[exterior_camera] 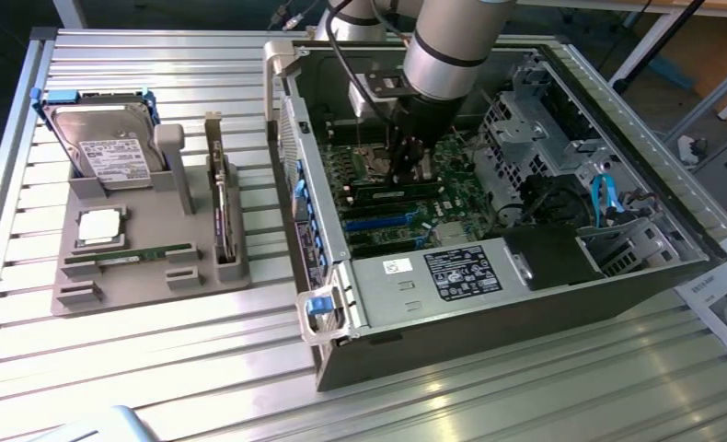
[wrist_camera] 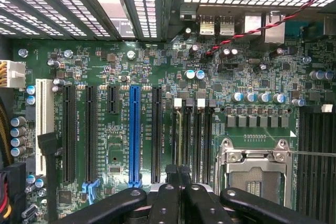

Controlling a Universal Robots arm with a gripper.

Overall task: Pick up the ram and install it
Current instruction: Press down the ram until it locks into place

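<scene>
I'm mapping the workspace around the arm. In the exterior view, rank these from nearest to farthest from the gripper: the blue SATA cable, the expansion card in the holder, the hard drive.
From the gripper, inside the case:
1. Expansion card, on edge in the holder, exterior view's left.
2. Blue SATA cable, in the case, exterior view's right; close to the card's distance, hard to call.
3. Hard drive, far left.

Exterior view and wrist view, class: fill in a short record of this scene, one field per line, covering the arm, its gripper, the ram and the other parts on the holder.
gripper: shut, inside the open computer case, just above the motherboard's memory slots
ram held: cannot tell
ram on holder: one green stick lying in the grey holder
hard drive: upright in the holder
CPU chip: flat on the holder
expansion card: on edge
</scene>
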